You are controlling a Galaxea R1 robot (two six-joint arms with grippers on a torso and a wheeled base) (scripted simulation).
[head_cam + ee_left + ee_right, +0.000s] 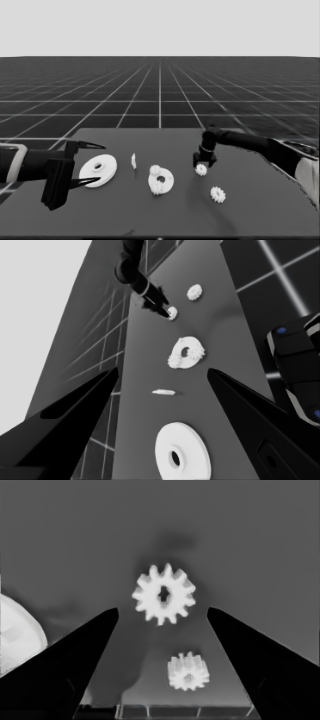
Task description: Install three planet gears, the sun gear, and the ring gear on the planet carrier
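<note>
The right gripper [204, 163], fingers apart, hovers over a loose gear [201, 170] right of the smaller round part [161, 181]; closing off-centre could flick the gear aside.

L hand [162, 385] fingers spread, idle over larger round part [182, 456]; R hand [159, 306] at gear [172, 313]; 2 gears on smaller round part [186, 353].

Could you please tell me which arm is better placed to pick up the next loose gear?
Right: the right gripper hangs open directly over a loose gear. The left gripper waits at the table's left end, by the larger round part.
</note>
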